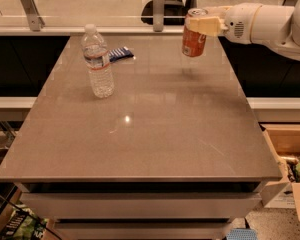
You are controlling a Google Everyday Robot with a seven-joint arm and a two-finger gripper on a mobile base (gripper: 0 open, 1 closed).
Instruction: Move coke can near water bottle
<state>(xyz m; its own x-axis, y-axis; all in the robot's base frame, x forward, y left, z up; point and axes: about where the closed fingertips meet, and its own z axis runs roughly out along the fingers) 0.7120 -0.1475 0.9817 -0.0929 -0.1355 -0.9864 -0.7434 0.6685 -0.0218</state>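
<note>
Currently: my fingers (204,26) clamp can (193,40) aloft over counter (155,134), far right. Hazard: slipping mid-carry, or toppling bottle (97,61) on arrival.

a grey-brown table (155,134) with a glossy top is shown from the front, and a small glare is seen near its middle. a clear bottle (97,61) with a white cap is stood upright on the far left part. a flat dark blue packet (121,53) is laid just behind it to the right, near the far edge. over the far right part, a red can (193,34) is held clear of the top by the gripper (202,24), which is clamped on its upper end from the right.
</note>
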